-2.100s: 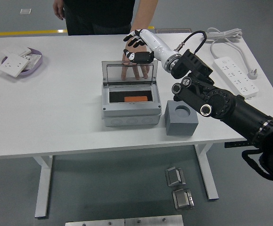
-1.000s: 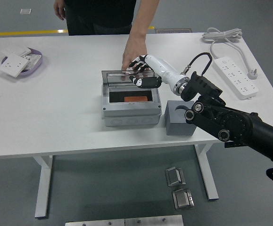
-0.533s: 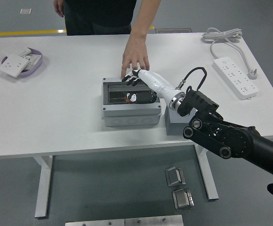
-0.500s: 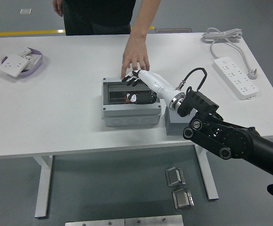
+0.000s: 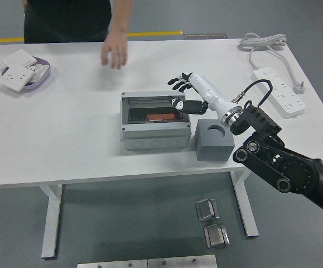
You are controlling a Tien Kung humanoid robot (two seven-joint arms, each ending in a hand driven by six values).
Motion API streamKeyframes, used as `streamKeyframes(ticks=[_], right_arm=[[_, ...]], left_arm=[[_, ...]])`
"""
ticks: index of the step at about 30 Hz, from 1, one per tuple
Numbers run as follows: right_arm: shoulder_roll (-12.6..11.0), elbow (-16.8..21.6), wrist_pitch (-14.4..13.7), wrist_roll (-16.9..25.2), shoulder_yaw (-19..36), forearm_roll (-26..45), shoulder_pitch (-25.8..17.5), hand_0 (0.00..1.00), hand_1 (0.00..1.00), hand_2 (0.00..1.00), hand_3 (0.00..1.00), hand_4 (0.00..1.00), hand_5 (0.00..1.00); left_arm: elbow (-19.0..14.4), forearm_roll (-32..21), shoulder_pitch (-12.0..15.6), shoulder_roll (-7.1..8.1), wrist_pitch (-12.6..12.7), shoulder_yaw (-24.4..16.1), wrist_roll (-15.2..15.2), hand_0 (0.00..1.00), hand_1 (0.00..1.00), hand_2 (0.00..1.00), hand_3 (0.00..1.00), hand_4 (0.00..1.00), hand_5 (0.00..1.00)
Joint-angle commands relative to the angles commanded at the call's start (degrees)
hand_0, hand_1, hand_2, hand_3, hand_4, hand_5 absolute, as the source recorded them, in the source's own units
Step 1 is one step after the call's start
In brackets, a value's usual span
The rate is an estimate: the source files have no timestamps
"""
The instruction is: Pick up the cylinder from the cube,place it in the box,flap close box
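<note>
The grey box (image 5: 154, 120) sits mid-table with its clear lid flat down, and an orange cylinder (image 5: 160, 116) shows through the lid. Right of it stands the grey cube (image 5: 214, 140), its round top hole bare. My right hand (image 5: 181, 92) hovers over the box's right rear corner, fingers spread, holding nothing. Its black arm (image 5: 278, 162) comes in from the lower right. A person's hand (image 5: 114, 53) hangs open above the table behind the box, apart from it. My left arm is out of the picture.
A purple dish (image 5: 30, 75) with white switch plates sits at the far left. A white power strip (image 5: 279, 89) with its cable lies at the far right. Metal parts (image 5: 212, 222) lie on the floor below the table.
The lid went from upright to flat on the box. My right hand then drew back right. The person's hand pulled away to the upper left.
</note>
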Motion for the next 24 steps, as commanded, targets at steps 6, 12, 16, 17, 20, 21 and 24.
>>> streamKeyframes(ticks=[6, 12, 16, 17, 20, 21, 24], right_arm=[[1.1, 5.3, -1.2, 5.7, 11.7, 4.6, -8.3, 0.705, 0.631, 0.642, 0.694, 0.619, 0.314], [3.1, 7.2, -1.4, 10.7, 22.1, 9.3, -16.3, 0.705, 0.629, 0.642, 0.692, 0.618, 0.312], [2.9, 6.9, -0.9, 11.4, 28.1, 11.0, -21.1, 0.713, 0.658, 0.661, 0.692, 0.62, 0.307], [2.9, 6.8, -0.8, 11.5, 29.5, 11.4, -22.1, 0.713, 0.658, 0.661, 0.692, 0.62, 0.307], [3.1, 6.6, -0.5, 11.7, 33.1, 12.2, -23.6, 0.675, 0.689, 0.718, 0.708, 0.681, 0.265], [3.3, 6.5, -0.5, 11.8, 34.0, 12.4, -23.8, 0.675, 0.689, 0.718, 0.708, 0.681, 0.265], [3.5, 6.5, -0.3, 11.8, 35.2, 12.5, -24.1, 0.675, 0.689, 0.718, 0.708, 0.681, 0.265]], left_arm=[[0.0, 0.2, 0.8, -0.47, 0.3, -0.5, 0.2, 0.596, 0.621, 0.572, 0.608, 0.667, 0.311], [0.0, 0.0, 1.0, -0.73, 0.4, -0.3, 0.1, 0.596, 0.622, 0.571, 0.607, 0.668, 0.312], [0.0, 0.0, 0.9, -0.5, 0.3, -0.2, -0.1, 0.596, 0.622, 0.571, 0.607, 0.668, 0.31], [0.0, 0.0, 0.8, -0.42, 0.3, -0.2, -0.1, 0.596, 0.622, 0.571, 0.607, 0.668, 0.31], [0.0, 0.0, 0.8, -0.21, 0.2, 0.0, -0.2, 0.597, 0.621, 0.571, 0.606, 0.667, 0.311], [0.0, 0.0, 0.8, -0.15, 0.2, 0.0, -0.2, 0.597, 0.621, 0.571, 0.606, 0.667, 0.311], [0.0, 0.1, 0.8, 0.03, 0.2, 0.1, -0.3, 0.597, 0.621, 0.571, 0.606, 0.667, 0.311]])
